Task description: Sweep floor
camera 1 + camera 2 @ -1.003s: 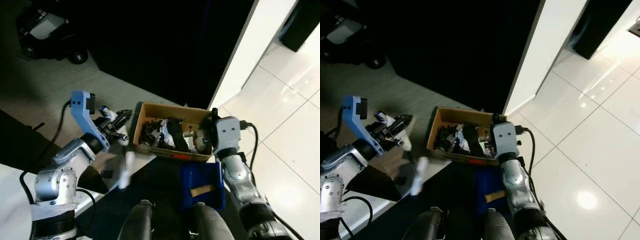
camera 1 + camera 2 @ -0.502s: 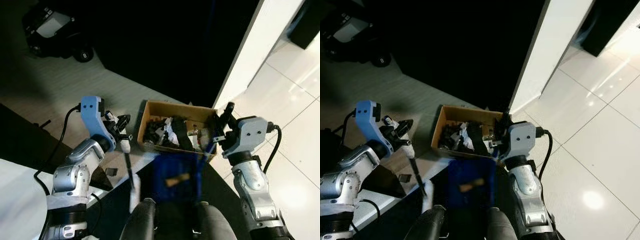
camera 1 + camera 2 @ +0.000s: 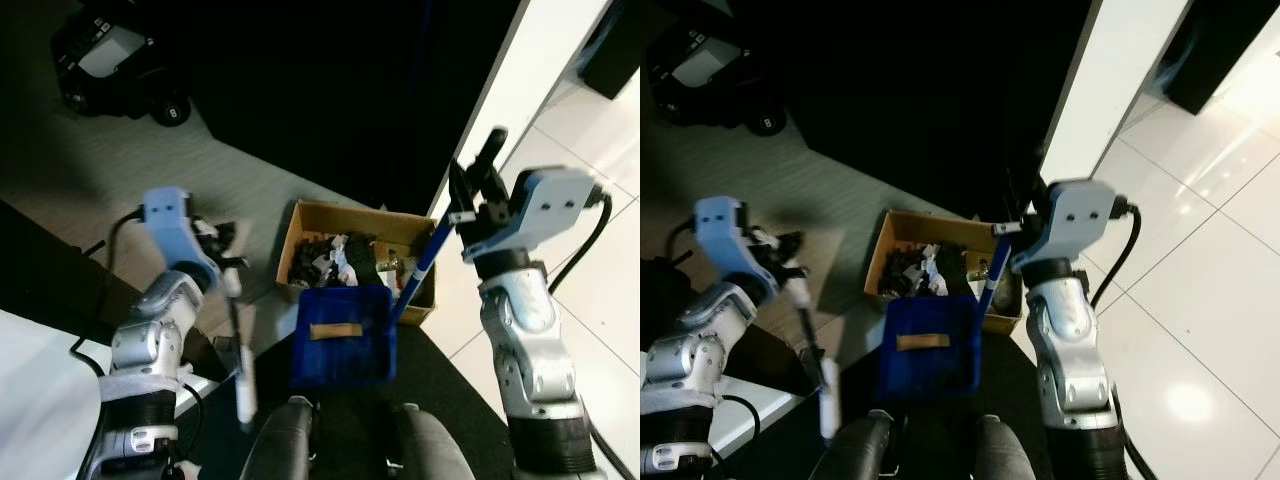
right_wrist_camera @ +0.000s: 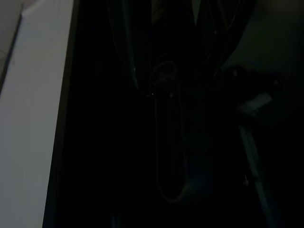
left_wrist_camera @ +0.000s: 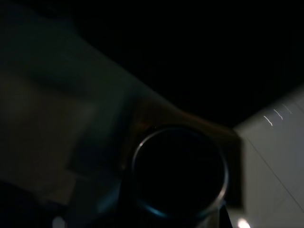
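Right gripper [image 3: 470, 200] — clamped on dustpan [image 3: 343, 335] handle

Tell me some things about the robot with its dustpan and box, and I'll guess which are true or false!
1. The right claw holds the blue handle of the dustpan. True.
2. The dustpan holds nothing. False: a tan scrap lies in it.
3. The box is full of junk. True: dark and white bits fill it.
4. The box sits on the shiny white tiles. False: it sits on the grey floor beside the white wall.
5. The left claw holds a thin stick pointing down. True, though it is blurred.
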